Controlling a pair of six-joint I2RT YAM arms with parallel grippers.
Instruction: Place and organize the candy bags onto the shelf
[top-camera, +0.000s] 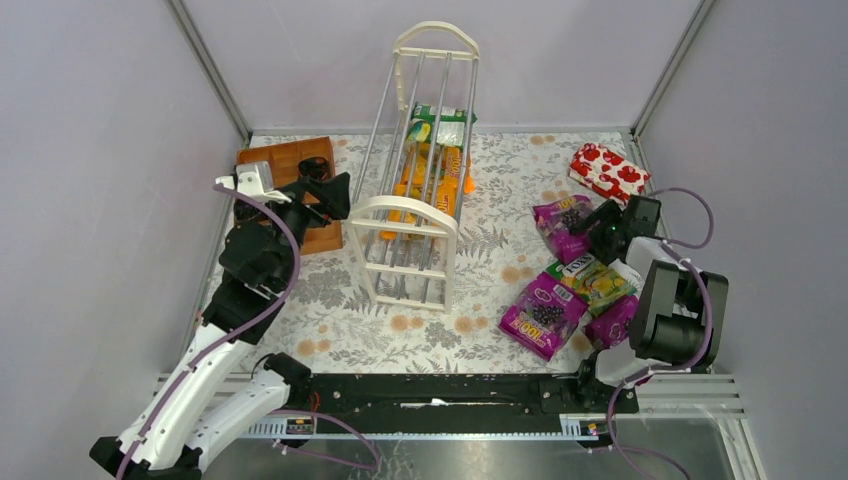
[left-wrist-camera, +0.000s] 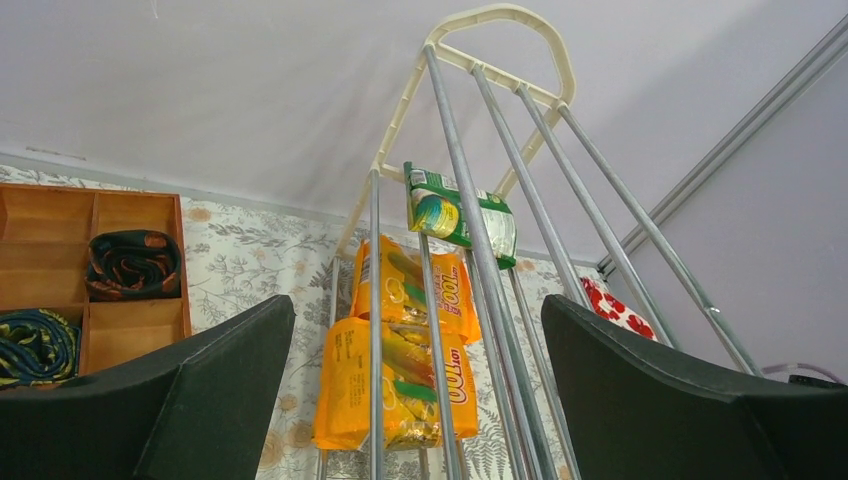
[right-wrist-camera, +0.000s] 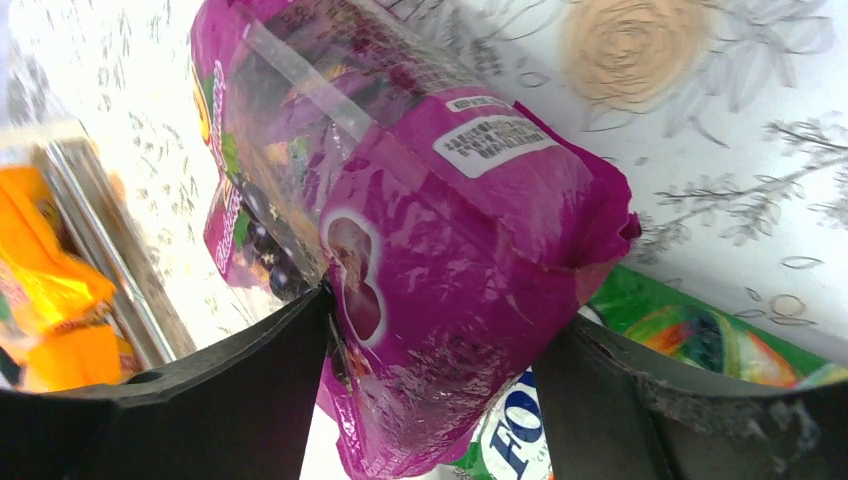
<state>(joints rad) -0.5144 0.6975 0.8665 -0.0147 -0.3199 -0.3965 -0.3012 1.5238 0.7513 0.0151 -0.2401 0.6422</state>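
The cream-white shelf (top-camera: 405, 215) with silver rods stands mid-table and holds two orange candy bags (left-wrist-camera: 400, 385) and a green one (left-wrist-camera: 455, 215). My left gripper (left-wrist-camera: 418, 310) hangs open and empty left of the shelf, facing its rods. At the right, a purple candy bag (right-wrist-camera: 450, 230) lies on the table between the fingers of my right gripper (right-wrist-camera: 445, 325). The jaws are open around it: the left finger (right-wrist-camera: 250, 390) touches the bag, while a gap shows at the right finger (right-wrist-camera: 640, 400). A green FOX'S bag (top-camera: 592, 280) and two more purple bags (top-camera: 543, 312) lie nearer.
A brown wooden compartment tray (top-camera: 290, 160) with dark rolled items sits behind my left gripper. A white cloth with red shapes (top-camera: 608, 172) lies at the back right. Grey walls close in the table on three sides.
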